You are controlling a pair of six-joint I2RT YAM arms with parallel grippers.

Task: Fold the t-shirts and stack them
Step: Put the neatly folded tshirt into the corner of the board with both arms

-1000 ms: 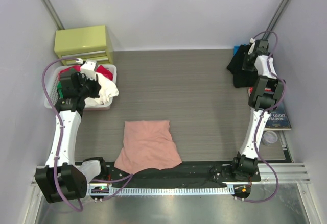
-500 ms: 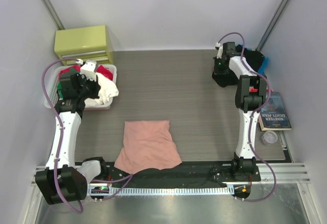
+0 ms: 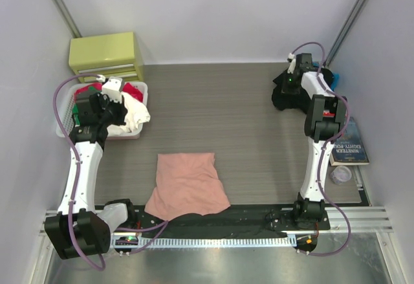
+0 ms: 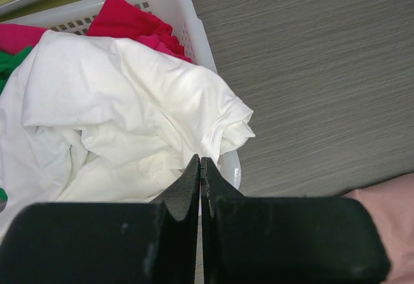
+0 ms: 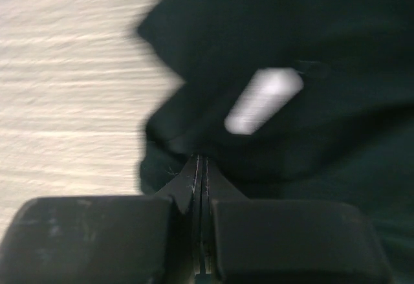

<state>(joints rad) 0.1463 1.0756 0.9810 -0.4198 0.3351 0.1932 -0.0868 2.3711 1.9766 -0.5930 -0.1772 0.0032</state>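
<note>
The salmon-pink t-shirt (image 3: 187, 184) lies folded on the table near the front, left of the middle; one corner of it (image 4: 388, 200) shows in the left wrist view. At the back right lies the black t-shirt (image 3: 284, 98), bunched up. My right gripper (image 3: 292, 80) is shut on a stitched edge of it, and dark cloth (image 5: 310, 51) fills the middle and right of the view beyond the closed tip (image 5: 198, 161). My left gripper (image 4: 200, 161) is shut on nothing and hovers over the basket's near right corner, above white cloth (image 4: 116, 103).
A white basket (image 3: 65, 129) at the left holds white, red and green clothes. A yellow-green drawer box (image 3: 107, 54) stands behind it. A book (image 3: 352, 148) and a small clear lid (image 3: 341, 175) lie along the right edge, and something blue (image 3: 336, 77) sits behind the black cloth.
My right arm swung left from the back right corner with the black t-shirt, then came back a little to the right. The left arm and the pink t-shirt have not moved.
</note>
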